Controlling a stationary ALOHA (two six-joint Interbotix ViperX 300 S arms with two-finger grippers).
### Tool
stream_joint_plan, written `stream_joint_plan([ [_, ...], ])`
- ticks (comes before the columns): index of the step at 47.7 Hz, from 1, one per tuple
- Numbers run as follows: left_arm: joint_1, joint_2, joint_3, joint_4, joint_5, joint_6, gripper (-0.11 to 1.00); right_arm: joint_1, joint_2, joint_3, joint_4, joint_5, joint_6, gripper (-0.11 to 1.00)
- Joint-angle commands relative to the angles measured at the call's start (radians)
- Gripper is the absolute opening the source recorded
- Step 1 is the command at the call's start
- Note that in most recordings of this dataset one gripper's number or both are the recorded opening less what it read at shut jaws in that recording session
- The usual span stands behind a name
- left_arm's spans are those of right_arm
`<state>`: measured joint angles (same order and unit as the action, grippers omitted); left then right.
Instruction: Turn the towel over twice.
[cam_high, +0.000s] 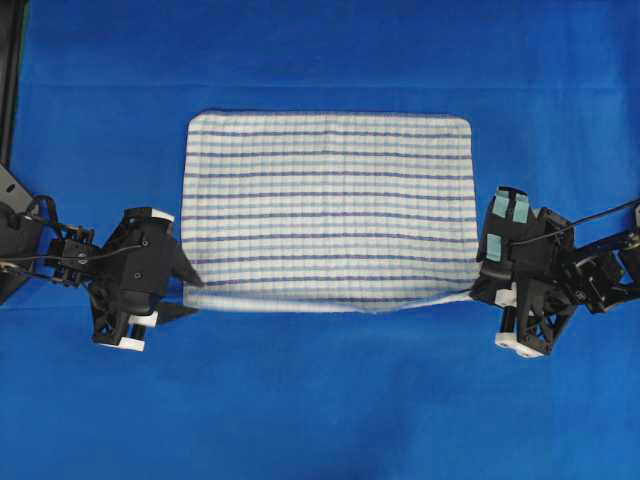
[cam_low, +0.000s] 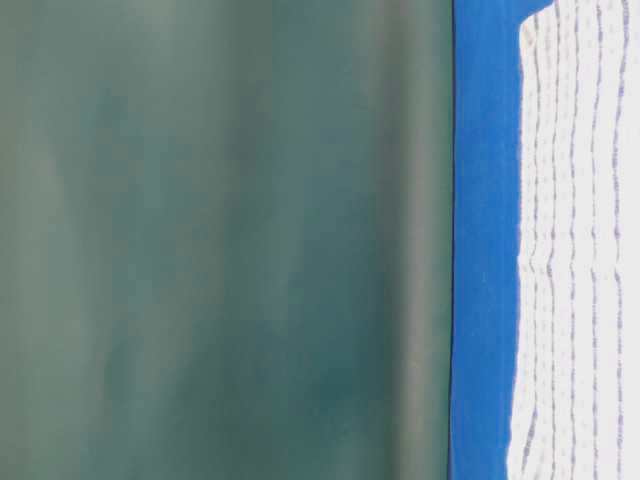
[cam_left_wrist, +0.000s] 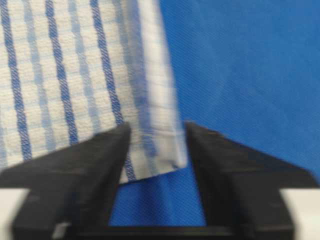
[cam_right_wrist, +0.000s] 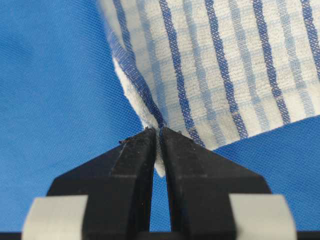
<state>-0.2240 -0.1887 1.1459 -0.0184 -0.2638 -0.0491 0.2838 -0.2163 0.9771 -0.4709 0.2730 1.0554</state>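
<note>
1. The towel (cam_high: 328, 210) lies flat, mid-frame in the overhead view, on the blue table cover (cam_high: 320, 400). Striped face up, long edges running left-right.
2. Lower edge of towel looks slightly doubled or lifted near lower right, where a white strip runs toward the right gripper (cam_high: 487, 285).
3. Left gripper (cam_high: 190, 297) sits at the towel's lower-left corner. In the left wrist view its jaws stand apart, with the hemmed corner (cam_left_wrist: 160, 145) between them; not clamping.
4. Right gripper in its wrist view (cam_right_wrist: 159, 137): fingers pressed nearly together, pinching the towel's corner tip (cam_right_wrist: 159, 167). Cloth rises from the pinch toward upper right of that frame.
5. Table-level view: towel's edge lying on the blue cover, green backdrop (cam_low: 220, 240) beyond.
6. Step, my read: end of one flip, or start of the next. One side let go, the other gripped; can't tell how many flips are done.
7. Next move probably needs both corners treated alike: either right lets go too, or left re-pinches so both lift the edge and carry it over evenly.
</note>
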Motion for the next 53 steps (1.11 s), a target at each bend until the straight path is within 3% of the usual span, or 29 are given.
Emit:
stream_joint_plan([
  [1, -0.002, -0.003, -0.026, 0.000, 0.011, 0.003, 0.49, 0.009, -0.008, -0.021, 0.002, -0.005, 0.002, 0.10],
  [9, -0.002, -0.021, -0.055, 0.000, 0.095, 0.005, 0.68, 0.015, -0.008, -0.031, -0.003, 0.005, 0.000, 0.57],
  [12, -0.002, -0.037, -0.066, 0.000, 0.135, 0.008, 0.69, 0.017, -0.014, -0.038, -0.005, 0.018, -0.005, 0.67],
  [20, -0.002, -0.104, -0.094, 0.000, 0.233, 0.015, 0.69, 0.015, -0.054, -0.057, -0.026, 0.071, -0.023, 0.61],
  [43, 0.110, -0.413, -0.100, 0.000, 0.268, 0.021, 0.69, -0.008, -0.365, -0.087, -0.301, 0.245, -0.029, 0.61],
  [53, 0.183, -0.575, -0.084, 0.000, 0.334, 0.025, 0.69, -0.009, -0.548, -0.060, -0.379, 0.307, -0.032, 0.61],
])
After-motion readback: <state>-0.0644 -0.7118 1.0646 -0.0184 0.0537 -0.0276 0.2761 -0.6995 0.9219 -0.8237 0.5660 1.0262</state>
